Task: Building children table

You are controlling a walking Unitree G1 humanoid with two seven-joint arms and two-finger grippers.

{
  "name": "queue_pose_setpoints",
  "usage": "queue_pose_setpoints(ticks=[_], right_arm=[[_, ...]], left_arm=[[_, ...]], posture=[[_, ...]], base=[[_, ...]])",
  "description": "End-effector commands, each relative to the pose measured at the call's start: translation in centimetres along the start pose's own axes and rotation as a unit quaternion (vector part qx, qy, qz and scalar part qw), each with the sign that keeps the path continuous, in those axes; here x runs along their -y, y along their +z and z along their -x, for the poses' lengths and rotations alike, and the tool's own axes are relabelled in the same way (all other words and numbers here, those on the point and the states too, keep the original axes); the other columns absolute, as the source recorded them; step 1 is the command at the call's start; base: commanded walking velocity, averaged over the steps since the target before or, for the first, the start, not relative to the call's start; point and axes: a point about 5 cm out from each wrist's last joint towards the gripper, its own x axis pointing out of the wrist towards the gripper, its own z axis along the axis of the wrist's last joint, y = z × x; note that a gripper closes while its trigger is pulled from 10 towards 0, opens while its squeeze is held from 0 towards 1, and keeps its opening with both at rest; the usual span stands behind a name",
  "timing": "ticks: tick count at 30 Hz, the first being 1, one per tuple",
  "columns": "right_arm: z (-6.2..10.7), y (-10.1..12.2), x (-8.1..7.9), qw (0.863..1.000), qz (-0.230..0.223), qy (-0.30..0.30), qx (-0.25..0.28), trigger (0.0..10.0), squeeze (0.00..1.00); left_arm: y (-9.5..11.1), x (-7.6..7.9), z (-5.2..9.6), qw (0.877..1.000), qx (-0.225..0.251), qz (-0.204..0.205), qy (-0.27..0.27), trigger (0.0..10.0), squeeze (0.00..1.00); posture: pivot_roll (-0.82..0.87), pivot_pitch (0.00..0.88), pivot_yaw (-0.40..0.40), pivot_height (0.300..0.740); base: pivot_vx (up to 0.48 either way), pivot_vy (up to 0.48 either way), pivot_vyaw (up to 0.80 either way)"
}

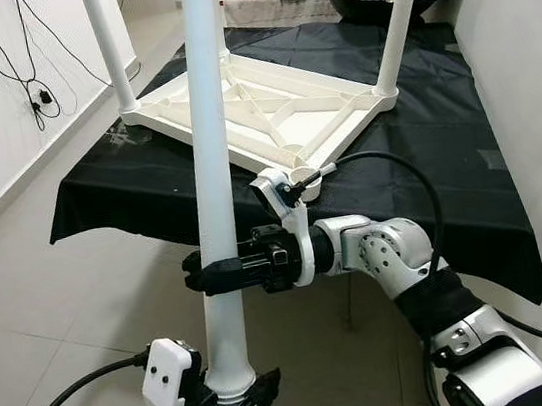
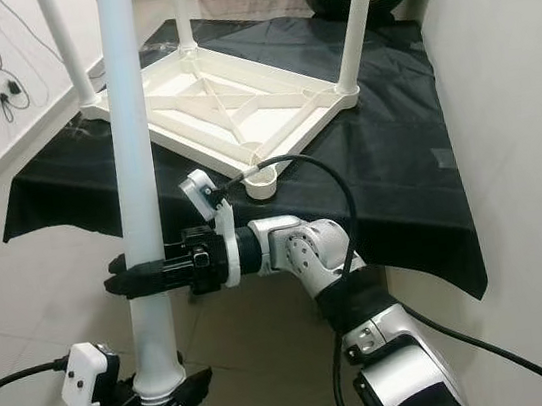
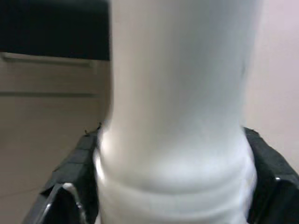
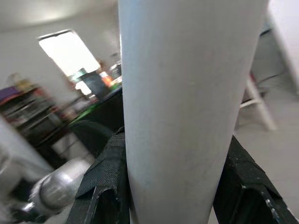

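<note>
The long white plastic table leg (image 1: 211,171) stands nearly upright in the lower centre of the left eye view, in front of the table with the black cloth (image 1: 423,131). The left gripper (image 1: 240,401) is closed around its threaded lower end at the bottom of the frame, and the right gripper (image 1: 215,271) is clamped on its shaft a little higher.

The white ribbed plastic table top (image 1: 259,114) lies upside down on the cloth in the upper centre, with 3 legs seen already standing in its corners. The empty round corner socket (image 1: 303,180) is at its near corner, just above the right arm.

The risk I see: the thread already points down, as the socket needs, but the leg must still be lifted and moved over it. In such a move the smooth shaft can slip, or the long leg can knock a mounted leg or push the top across the cloth.
</note>
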Motion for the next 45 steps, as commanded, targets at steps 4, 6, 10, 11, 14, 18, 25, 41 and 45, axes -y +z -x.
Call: queue_pose_setpoints(ticks=[4,6,10,11,14,18,25,41,45], right_arm=[[0.1,0.9,1.3,0.997,0.02,-0.073,0.028,0.0,0.0],[0.1,0.9,1.3,0.997,0.02,-0.073,0.028,0.0,0.0],[0.1,1.1,1.6,0.995,0.023,-0.085,0.036,0.0,0.0],[0.1,1.2,1.7,0.995,0.025,-0.091,0.042,0.0,0.0],[0.1,1.4,1.9,0.993,0.025,-0.103,0.051,0.0,0.0],[0.2,1.6,2.5,0.988,0.036,-0.14,0.06,0.0,0.0],[0.3,2.5,3.9,0.963,0.074,-0.242,0.091,0.0,0.0],[1.0,4.8,3.3,0.864,0.183,-0.414,0.222,0.0,0.0],[1.1,5.2,2.5,0.843,0.2,-0.432,0.249,0.0,0.0]], left_arm=[[0.3,-0.3,-0.1,1.0,0.009,-0.012,0.019,10.0,0.0],[0.3,-0.3,-0.1,1.0,0.009,-0.012,0.019,10.0,0.0],[0.5,-0.5,-0.1,1.0,0.017,-0.008,0.025,10.0,0.0],[0.6,-0.5,-0.1,0.999,0.02,-0.009,0.026,10.0,0.0],[0.8,-0.5,-0.2,0.999,0.023,-0.016,0.033,10.0,0.0],[0.9,-1.5,-0.4,0.995,0.009,-0.053,0.088,10.0,0.0],[1.2,-3.7,-0.6,0.974,-0.003,-0.108,0.198,10.0,0.0],[7.1,-6.0,-1.2,0.89,0.086,-0.254,0.369,10.0,0.0],[7.8,-6.5,-1.6,0.872,0.089,-0.273,0.396,10.0,0.0]], posture=[[0.07,0.087,-0.02,0.74],[0.07,0.087,-0.02,0.74],[0.07,0.086,-0.019,0.74],[0.07,0.086,-0.019,0.74],[0.07,0.086,-0.019,0.74],[0.07,0.086,-0.022,0.74],[0.07,0.085,-0.024,0.74],[0.06,0.082,-0.02,0.74],[0.06,0.073,-0.017,0.74]], base=[[0.0,0.0,0.0],[0.0,0.0,0.0],[0.0,0.0,0.0],[0.0,0.0,0.0],[0.0,0.0,0.0],[0.0,0.0,0.0],[0.0,0.0,0.0],[0.0,0.0,0.0],[0.0,0.0,0.0]])
